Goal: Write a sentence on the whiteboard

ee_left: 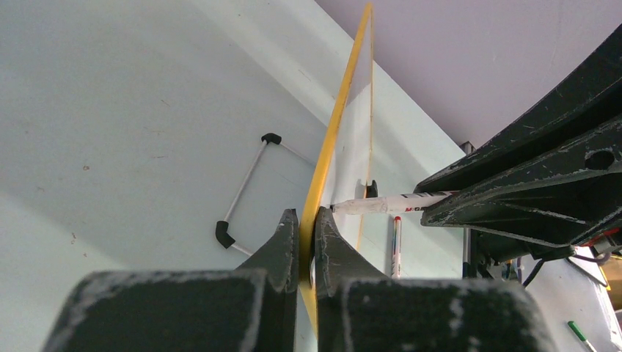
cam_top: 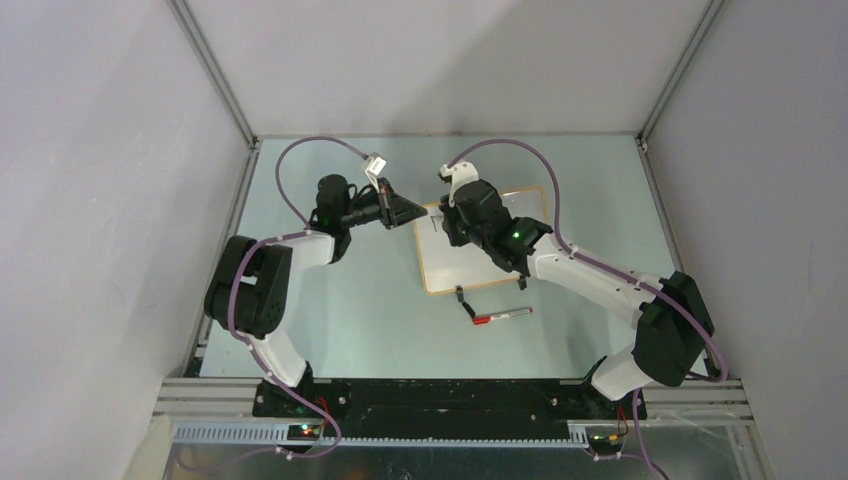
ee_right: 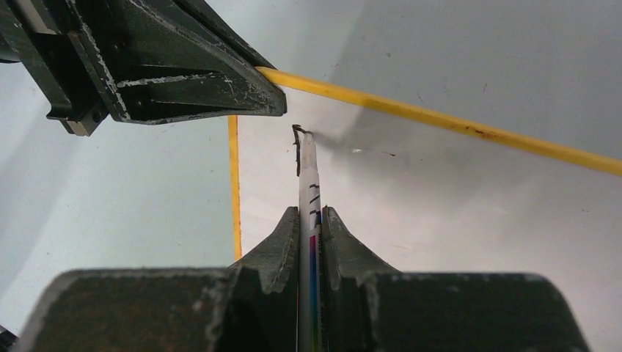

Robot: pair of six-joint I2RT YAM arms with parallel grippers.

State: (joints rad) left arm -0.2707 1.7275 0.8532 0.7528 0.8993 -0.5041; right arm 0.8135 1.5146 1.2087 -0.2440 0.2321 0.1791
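Whiteboard, small, white, rectangular, thin yellow frame [cam_top: 468,268]: where is it?
- Mid-table, with the left gripper [ee_left: 306,220] clamped on its far-left edge.
- And the writing?
- Just starting, I'd judge. The right gripper [ee_right: 309,217] pinches a white-barrelled marker [ee_right: 307,165], tip near the far-left corner. Next calls for steady pressure and strokes running rightward.

A pale green table [cam_top: 340,300] stood between plain grey walls [cam_top: 100,200]. On it, right of centre, a white marker with a red cap [cam_top: 503,316] lay flat. Silver rails [cam_top: 190,388] crossed the near edge.
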